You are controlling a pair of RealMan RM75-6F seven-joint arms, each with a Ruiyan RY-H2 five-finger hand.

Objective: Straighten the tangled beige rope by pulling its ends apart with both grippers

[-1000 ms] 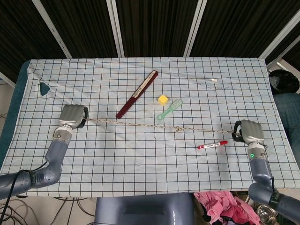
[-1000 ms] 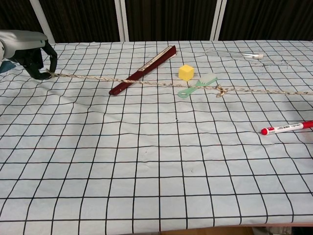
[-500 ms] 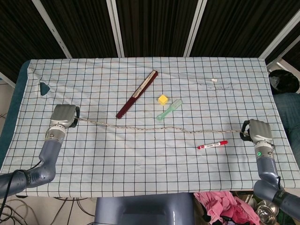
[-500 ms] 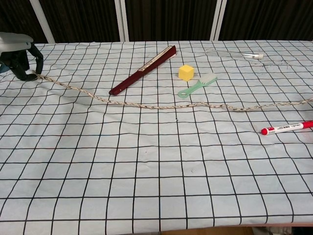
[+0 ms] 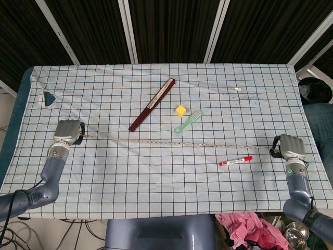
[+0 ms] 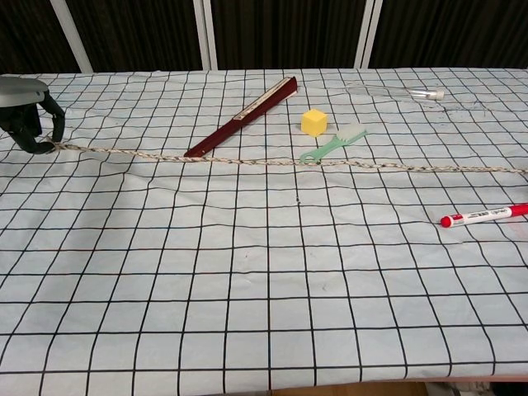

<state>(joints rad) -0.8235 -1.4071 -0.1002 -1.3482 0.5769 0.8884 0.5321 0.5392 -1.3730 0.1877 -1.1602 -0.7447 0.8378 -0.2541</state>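
Note:
The beige rope (image 5: 171, 142) lies in a nearly straight, taut line across the checked table, also seen as the rope (image 6: 272, 162) in the chest view, with no knot showing along it. My left hand (image 5: 67, 132) grips its left end near the table's left side; the same left hand (image 6: 25, 115) shows at the chest view's left edge, fingers curled round the rope end. My right hand (image 5: 291, 147) grips the right end near the table's right edge. The chest view cuts off the right hand.
A dark red closed fan (image 5: 152, 104) lies just behind the rope, its tip close to it. A yellow cube (image 5: 180, 110) and green comb (image 5: 188, 122) sit behind the rope's middle. A red marker (image 5: 235, 161) lies in front. A teal object (image 5: 49, 97) sits far left.
Both hands have moved outward, left hand to the left and right hand to the right. The rope's knot has come out and the sagging curve has been drawn into a straight line.

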